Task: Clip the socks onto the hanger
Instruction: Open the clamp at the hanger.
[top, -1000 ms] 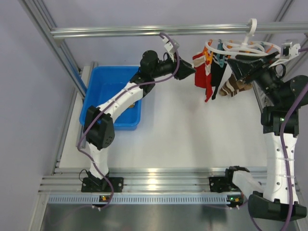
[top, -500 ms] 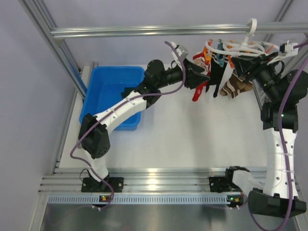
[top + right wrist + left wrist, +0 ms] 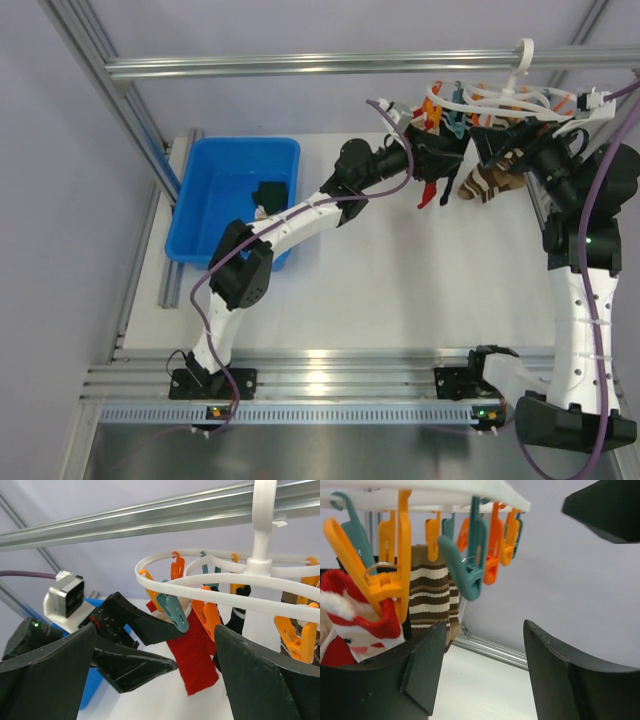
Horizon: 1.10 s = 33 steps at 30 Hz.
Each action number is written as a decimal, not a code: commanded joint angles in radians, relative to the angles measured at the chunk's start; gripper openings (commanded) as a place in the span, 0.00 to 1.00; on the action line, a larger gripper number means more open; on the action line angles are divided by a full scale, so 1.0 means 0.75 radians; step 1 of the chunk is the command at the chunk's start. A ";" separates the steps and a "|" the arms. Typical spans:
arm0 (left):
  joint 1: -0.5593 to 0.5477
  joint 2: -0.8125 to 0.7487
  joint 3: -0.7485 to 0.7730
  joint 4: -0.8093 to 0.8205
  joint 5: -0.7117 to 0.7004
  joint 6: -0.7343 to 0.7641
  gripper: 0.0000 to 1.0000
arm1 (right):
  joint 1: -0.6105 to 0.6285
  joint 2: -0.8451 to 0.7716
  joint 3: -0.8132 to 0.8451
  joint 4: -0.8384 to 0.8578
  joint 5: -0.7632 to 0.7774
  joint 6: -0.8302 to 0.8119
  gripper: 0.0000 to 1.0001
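At the far left corner of the counter (image 3: 400, 290) the blue bin (image 3: 215, 205) held one dark bundle (image 3: 268, 191), too small for us to name. The left claw (image 3: 484, 635) sat under the left side of the hanger (image 3: 263, 535), its jaws apart with nothing between them. A red sock (image 3: 362, 622) hung just beside its left finger, pinched at the cuff by an orange peg (image 3: 390, 580). We could not tell whether finger and sock touched.

We judged that the main risk. The peg bit only a narrow strip of cuff, so a finger brushing the sock on the way out could drag it free and drop it to the counter. The hanger hung from the rail (image 3: 150, 515) by its hook alone, so a nudge from either arm could swing or tip it and put the free pegs out of line. The right claw (image 3: 155, 630), its jaws spread wide and empty, waited under the ring's right side, close to the left one. A careless crossing could knock the two together.

The bin looked like smooth, rigid plastic. The red sock was soft knit with white stripes and a fuzzy white trim, limp enough to slip. The orange peg and the teal peg (image 3: 465, 572) next to it were glossy, hard and curved, and hung loose from the thin white ring. Behind them the striped socks (image 3: 430, 592) showed ribbed brown and cream bands. The rail was bright grooved metal.
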 commanded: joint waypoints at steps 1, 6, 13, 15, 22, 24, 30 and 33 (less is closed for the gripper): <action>0.001 0.043 0.121 0.158 -0.083 -0.020 0.68 | -0.017 -0.012 0.085 -0.020 0.013 -0.011 1.00; 0.001 0.145 0.244 0.207 -0.094 -0.043 0.72 | -0.017 0.001 0.091 -0.034 -0.020 -0.017 1.00; 0.005 0.217 0.342 0.246 -0.092 -0.049 0.74 | -0.017 0.007 0.093 -0.030 -0.026 -0.021 1.00; 0.005 0.217 0.345 0.256 -0.086 -0.051 0.73 | -0.017 0.013 0.099 -0.024 -0.030 -0.019 1.00; 0.005 0.176 0.310 0.250 -0.047 -0.014 0.41 | -0.017 0.021 0.093 0.000 -0.032 0.006 1.00; 0.005 0.158 0.277 0.240 -0.040 0.014 0.33 | -0.017 0.023 0.091 0.007 -0.032 0.010 1.00; 0.005 0.096 0.224 0.182 -0.038 0.121 0.09 | -0.017 0.039 0.085 0.037 -0.051 0.043 0.98; 0.003 0.065 0.212 0.156 -0.028 0.212 0.00 | -0.017 0.050 0.085 0.039 -0.047 0.063 0.96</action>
